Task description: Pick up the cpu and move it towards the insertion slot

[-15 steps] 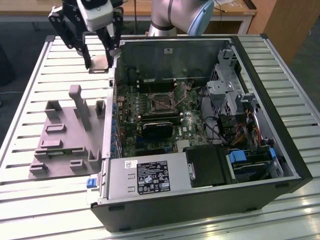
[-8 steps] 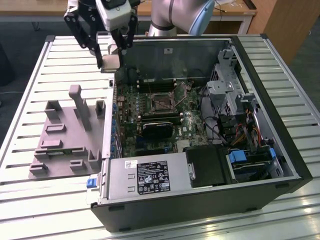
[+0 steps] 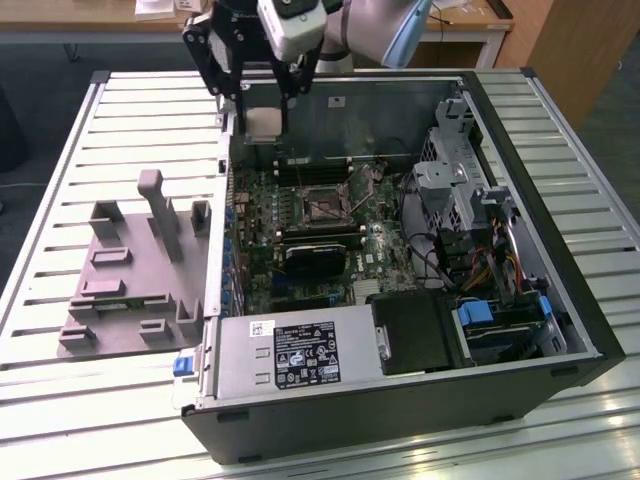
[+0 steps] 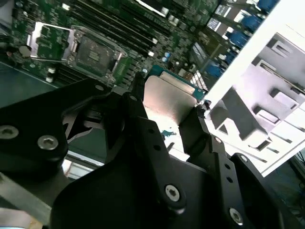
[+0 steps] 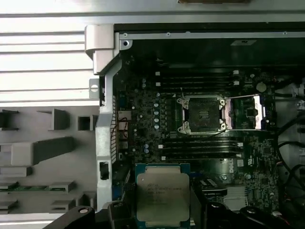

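My gripper [image 3: 263, 112] hangs over the far corner of the open computer case [image 3: 560, 250], at the exterior view's left. It is shut on the cpu [image 3: 264, 125], a flat silvery square chip held by its edges between the black fingers [image 4: 138, 112]. The cpu [image 5: 163, 193] is up in the air above the motherboard, short of the insertion slot [image 5: 202, 114]. That slot [image 3: 322, 205] is a square socket with a shiny metal frame, its cover flap swung open beside it. In the second wrist view the cpu [image 4: 169, 102] shows with the insertion slot [image 4: 93, 52] beyond it.
A grey plastic fixture plate [image 3: 130, 270] with upright blocks lies on the slatted table at the exterior view's left of the case. Inside the case are a black heatsink [image 3: 315, 255], a power supply [image 3: 290, 355], a drive cage [image 3: 470, 190] and loose cables [image 3: 440, 265].
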You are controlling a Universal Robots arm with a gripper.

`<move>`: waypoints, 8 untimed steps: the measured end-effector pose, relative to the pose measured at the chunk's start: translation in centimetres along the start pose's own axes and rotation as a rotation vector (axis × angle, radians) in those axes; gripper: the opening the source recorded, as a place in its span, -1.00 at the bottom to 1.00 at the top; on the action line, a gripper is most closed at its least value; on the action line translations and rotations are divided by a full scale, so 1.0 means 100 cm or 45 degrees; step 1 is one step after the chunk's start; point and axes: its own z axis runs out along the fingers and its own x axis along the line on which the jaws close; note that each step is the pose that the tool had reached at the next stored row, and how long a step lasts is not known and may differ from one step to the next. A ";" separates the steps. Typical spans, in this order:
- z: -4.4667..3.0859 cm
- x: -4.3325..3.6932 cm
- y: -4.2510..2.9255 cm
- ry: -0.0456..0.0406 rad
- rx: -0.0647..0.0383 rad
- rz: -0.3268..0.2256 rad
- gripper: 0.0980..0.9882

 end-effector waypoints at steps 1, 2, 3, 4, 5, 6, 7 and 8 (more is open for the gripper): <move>0.0001 -0.0043 0.0002 0.000 0.000 0.000 -0.01; 0.0002 -0.0088 0.0004 0.000 0.000 0.000 -0.01; 0.0004 -0.0136 0.0006 0.000 0.000 0.000 -0.01; 0.0005 -0.0179 0.0008 0.000 0.000 0.000 -0.01; 0.0007 -0.0222 0.0010 0.000 0.000 0.000 -0.01; 0.0009 -0.0267 0.0012 0.000 0.000 0.000 -0.01; 0.0010 -0.0313 0.0014 0.000 0.000 0.000 -0.01; 0.0012 -0.0357 0.0016 0.000 0.000 0.000 -0.01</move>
